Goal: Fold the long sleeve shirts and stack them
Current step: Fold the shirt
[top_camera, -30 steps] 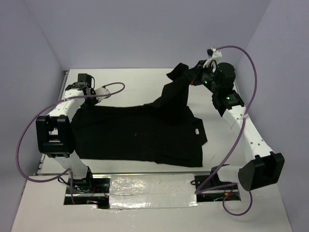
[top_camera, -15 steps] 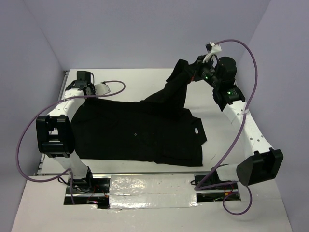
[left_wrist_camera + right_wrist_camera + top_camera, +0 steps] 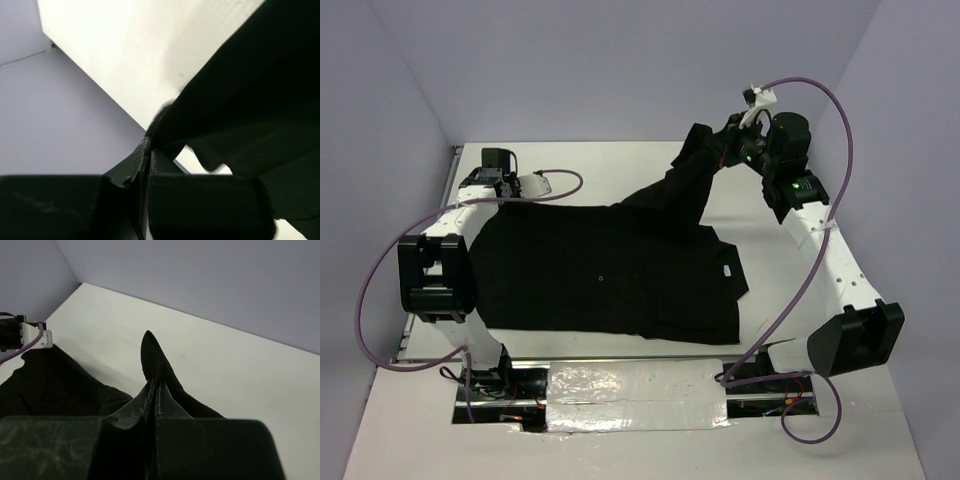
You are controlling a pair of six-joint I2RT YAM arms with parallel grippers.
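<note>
The long sleeve shirt [image 3: 610, 270] is black and lies spread flat over the middle of the white table [image 3: 610, 165], its small white neck label [image 3: 728, 272] near the right side. My right gripper [image 3: 710, 148] is shut on one sleeve [image 3: 685, 185] and holds it raised above the back right of the table; in the right wrist view the sleeve end [image 3: 152, 357] sticks out past the closed jaws of the right gripper [image 3: 156, 385]. My left gripper [image 3: 498, 200] is shut on the shirt's far left edge. In the left wrist view the left gripper [image 3: 150, 146] pinches the shirt [image 3: 250, 100].
Grey walls close in the table at the back and both sides. A shiny taped strip [image 3: 635, 395] runs between the arm bases at the near edge. Purple cables [image 3: 825, 110] loop off both arms. The left arm's white cable clip [image 3: 36, 335] shows in the right wrist view.
My right gripper has carried the sleeve higher and a little farther back. My left gripper has shifted slightly back, drawing the shirt's left edge straighter.
</note>
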